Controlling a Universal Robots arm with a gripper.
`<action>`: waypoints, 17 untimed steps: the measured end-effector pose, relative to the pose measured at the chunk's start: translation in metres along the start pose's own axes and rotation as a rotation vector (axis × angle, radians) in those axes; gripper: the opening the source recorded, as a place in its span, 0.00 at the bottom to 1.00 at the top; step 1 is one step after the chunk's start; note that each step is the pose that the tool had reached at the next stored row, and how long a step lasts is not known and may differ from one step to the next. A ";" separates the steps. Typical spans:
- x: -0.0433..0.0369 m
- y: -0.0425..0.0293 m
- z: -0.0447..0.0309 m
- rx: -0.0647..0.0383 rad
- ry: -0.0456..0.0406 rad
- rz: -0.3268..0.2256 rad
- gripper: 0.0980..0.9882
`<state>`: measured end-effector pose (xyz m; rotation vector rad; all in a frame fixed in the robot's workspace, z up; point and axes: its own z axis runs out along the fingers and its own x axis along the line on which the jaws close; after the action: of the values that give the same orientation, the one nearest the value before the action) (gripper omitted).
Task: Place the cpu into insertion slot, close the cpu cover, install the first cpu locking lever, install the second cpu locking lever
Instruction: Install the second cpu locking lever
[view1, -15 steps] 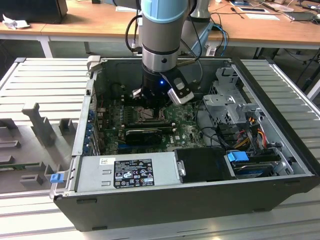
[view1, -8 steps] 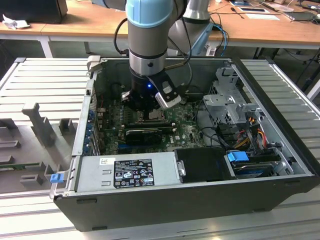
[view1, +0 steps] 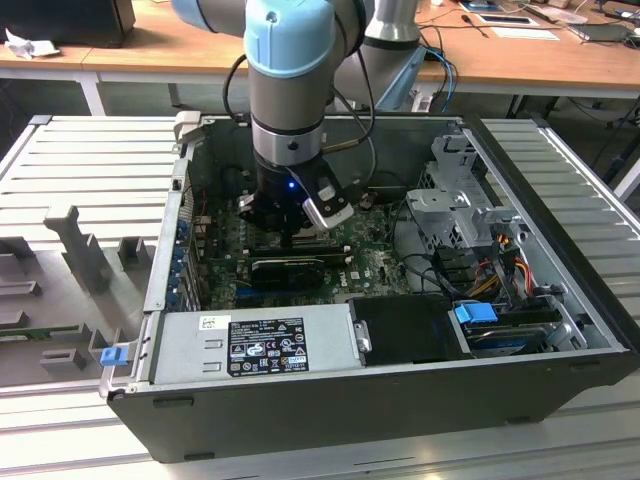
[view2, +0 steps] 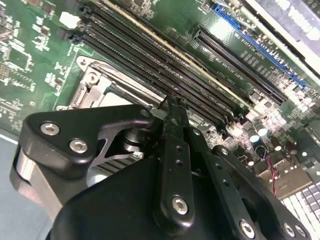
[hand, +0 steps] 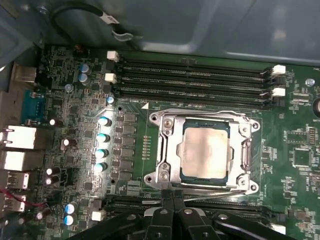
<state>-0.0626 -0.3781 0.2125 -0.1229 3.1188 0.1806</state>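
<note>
Fingers (hand: 173, 200) pressed together at socket edge, cpu cover (hand: 167, 150) down over cpu (hand: 206, 150)

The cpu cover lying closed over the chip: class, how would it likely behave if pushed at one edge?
The cpu cover looks like thin sheet metal, so probably stiff yet light. It lies flat around the cpu, so it would likely swing on its hinge, not slide. The pincer sits at its edge.
</note>
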 end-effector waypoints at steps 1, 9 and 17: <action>0.0006 -0.0010 0.0002 -0.008 -0.0007 0.000 0.01; 0.0123 -0.0084 0.0023 -0.045 -0.0037 0.000 0.01; 0.0132 -0.0152 0.0080 -0.127 -0.0103 0.001 0.01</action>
<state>-0.0745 -0.3932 0.2026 -0.1214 3.0959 0.3785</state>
